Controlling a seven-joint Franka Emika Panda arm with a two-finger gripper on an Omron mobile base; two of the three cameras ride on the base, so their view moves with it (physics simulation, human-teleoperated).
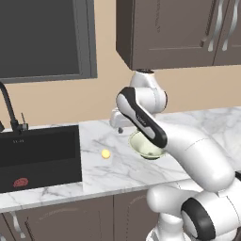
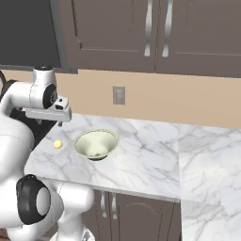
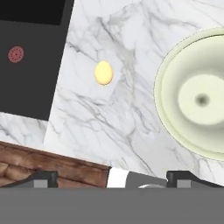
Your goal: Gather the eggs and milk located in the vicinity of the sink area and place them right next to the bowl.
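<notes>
- The egg (image 3: 103, 72) lies on the marble counter (image 3: 127, 118) in the upper left-centre of the hand view, a small yellow-orange oval on bare stone.
- The gripper (image 3: 111, 178) has its two dark fingertips (image 3: 43, 178) at the bottom of that view, set far apart, one at lower left and one at lower right, with nothing between them.
- The egg sits well above the fingertips in that picture, closer to the left one's side than to the right, and touches neither.
- The bowl (image 3: 197, 96), pale cream-green and wide, takes the right side of the hand view, its rim cut by the right edge; the egg lies to its left with a stretch of bare marble between them.
- The sink (image 3: 30, 57), a black basin, takes the upper left of the hand view, with a flat red round thing (image 3: 15, 54) on its floor; the egg lies just to the right of the basin's edge, on the counter and not in the basin.
- In the left base view the egg (image 1: 105, 153) is at centre-left, between the sink (image 1: 40, 155) on the left and the bowl (image 1: 146, 147), which is partly hidden behind the arm.
- In the right base view the egg (image 2: 57, 144) lies at left-centre, just left of the bowl (image 2: 96, 143), and the hand (image 2: 47, 113) hangs above and left of both.
- A black curved faucet (image 1: 9, 110) stands at the left edge of the left base view, behind the sink.
</notes>
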